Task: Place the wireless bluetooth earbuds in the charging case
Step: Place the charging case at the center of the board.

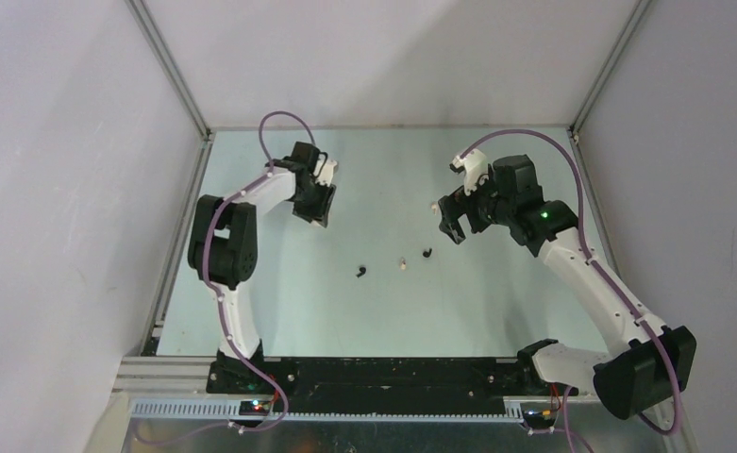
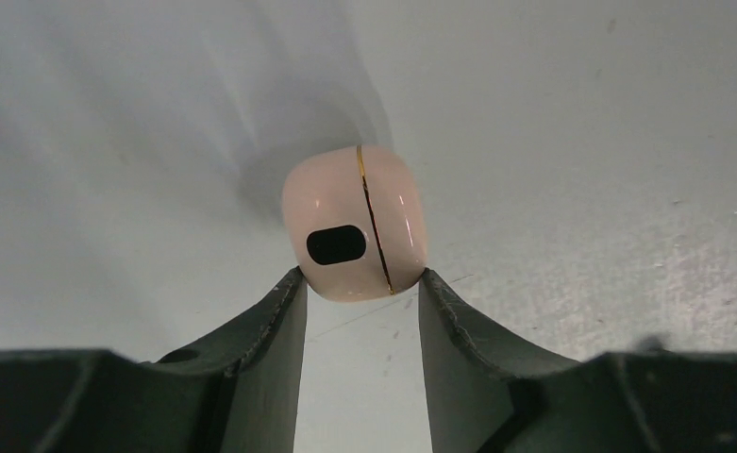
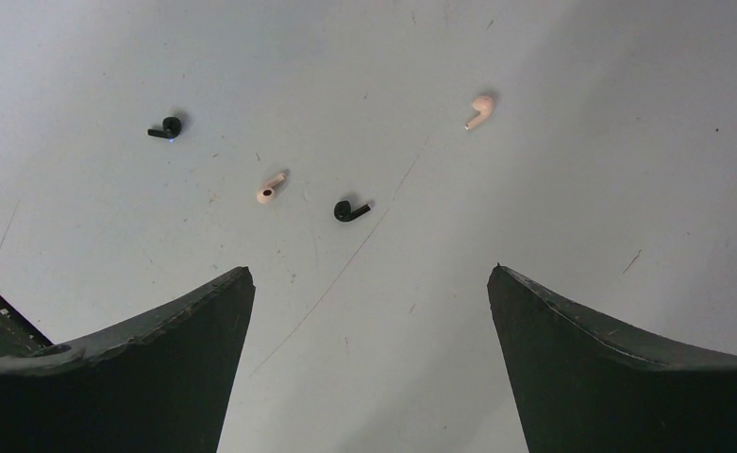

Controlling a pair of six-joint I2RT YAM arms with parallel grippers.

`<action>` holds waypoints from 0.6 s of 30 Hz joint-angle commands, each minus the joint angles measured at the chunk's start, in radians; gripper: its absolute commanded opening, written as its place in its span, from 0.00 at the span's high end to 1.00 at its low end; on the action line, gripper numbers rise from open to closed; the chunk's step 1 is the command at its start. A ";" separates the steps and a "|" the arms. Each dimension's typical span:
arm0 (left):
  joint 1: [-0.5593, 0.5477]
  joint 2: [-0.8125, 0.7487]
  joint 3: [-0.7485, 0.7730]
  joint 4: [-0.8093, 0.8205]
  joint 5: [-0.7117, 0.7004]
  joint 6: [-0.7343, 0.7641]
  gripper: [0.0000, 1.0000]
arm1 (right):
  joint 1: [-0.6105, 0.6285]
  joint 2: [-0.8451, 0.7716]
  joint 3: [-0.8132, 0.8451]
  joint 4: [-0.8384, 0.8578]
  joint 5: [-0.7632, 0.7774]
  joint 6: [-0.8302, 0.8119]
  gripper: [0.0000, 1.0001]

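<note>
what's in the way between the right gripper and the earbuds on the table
nothing visible. the right gripper hangs open over the table, and the two black earbuds and two cream earbuds lie in the open ahead of its fingers. the charging case is over in the left gripper, clear of that path.

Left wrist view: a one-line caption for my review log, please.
Left gripper pinching the near end of the closed pale pink charging case.
</note>
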State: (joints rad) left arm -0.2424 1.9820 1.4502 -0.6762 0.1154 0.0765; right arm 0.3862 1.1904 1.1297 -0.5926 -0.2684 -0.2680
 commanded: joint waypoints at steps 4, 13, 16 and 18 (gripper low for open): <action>-0.101 -0.033 -0.028 0.027 0.016 -0.100 0.56 | -0.010 0.009 0.004 0.027 -0.009 -0.021 0.00; -0.174 -0.025 -0.048 0.038 0.004 -0.120 0.34 | -0.009 0.006 0.004 0.023 -0.013 -0.027 0.00; -0.175 -0.032 -0.049 0.034 0.022 -0.116 0.21 | -0.008 0.004 0.004 0.021 -0.016 -0.029 0.00; -0.175 -0.046 -0.057 0.038 0.038 -0.113 0.08 | -0.007 0.003 0.004 0.021 -0.019 -0.029 0.00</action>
State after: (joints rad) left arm -0.4225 1.9816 1.4040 -0.6525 0.1192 -0.0280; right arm 0.3801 1.2007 1.1297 -0.5930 -0.2729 -0.2863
